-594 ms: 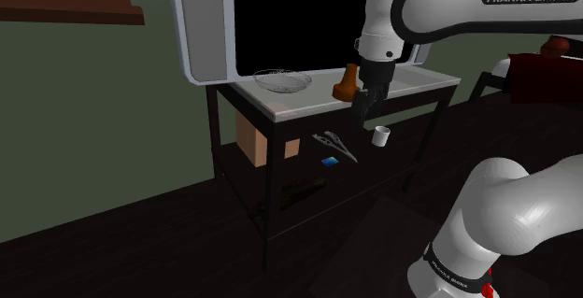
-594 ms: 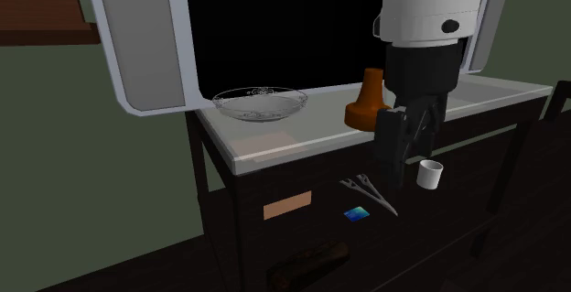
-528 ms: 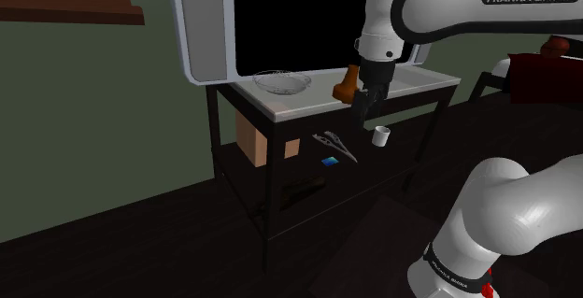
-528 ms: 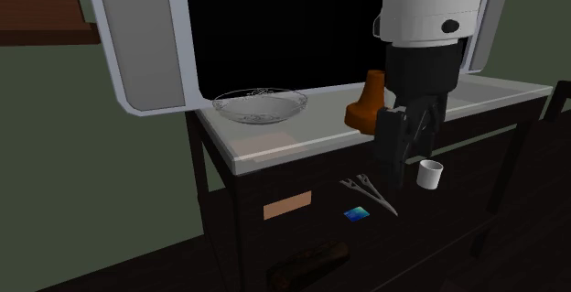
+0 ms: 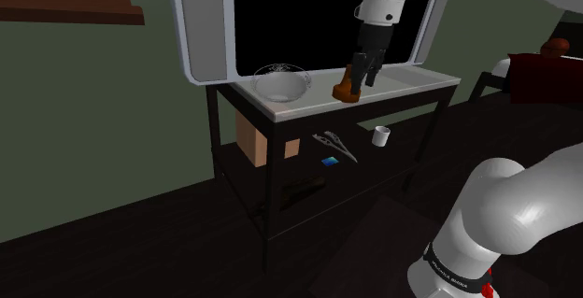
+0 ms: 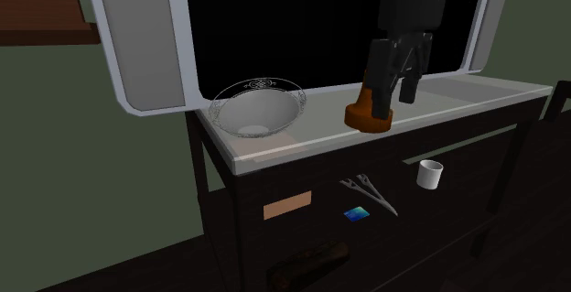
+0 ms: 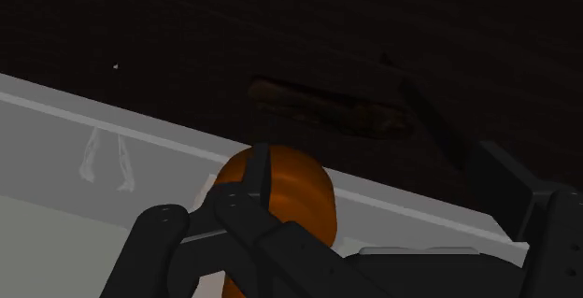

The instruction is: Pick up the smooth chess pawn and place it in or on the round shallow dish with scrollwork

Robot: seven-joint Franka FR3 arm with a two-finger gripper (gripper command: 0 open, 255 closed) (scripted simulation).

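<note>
Green wall takes up the left side of the second exterior view, with a brown wooden frame [image 6: 37,20] high in the corner. Next comes a big white panel [image 6: 146,52] with a black area in its middle. Below it is a dark stand with a white worktop [image 6: 302,148].

On the left part of the worktop sits the pale round dish [image 6: 256,109], with curly lines near its rim. It is tipped so its hollow faces the camera. To its right, well apart from it, the orange-brown pawn [image 6: 365,116] stands on its wide foot.

The black claw [image 6: 393,98] hangs down over the pawn from above, and its two fingers are spread wide. One finger is in front of the pawn's upper part and hides it. In the wrist view the pawn's round top is right beside that finger [image 7: 234,217], but I cannot tell if they touch. The other finger [image 7: 523,207] is well away from the pawn, so the claw is not squeezing it.

On the shelf under the worktop, from left to right, are a tan box [image 6: 286,205], a small blue thing [image 6: 357,213], a grey pointed tool [image 6: 368,192] and a white cup [image 6: 429,173]
</note>
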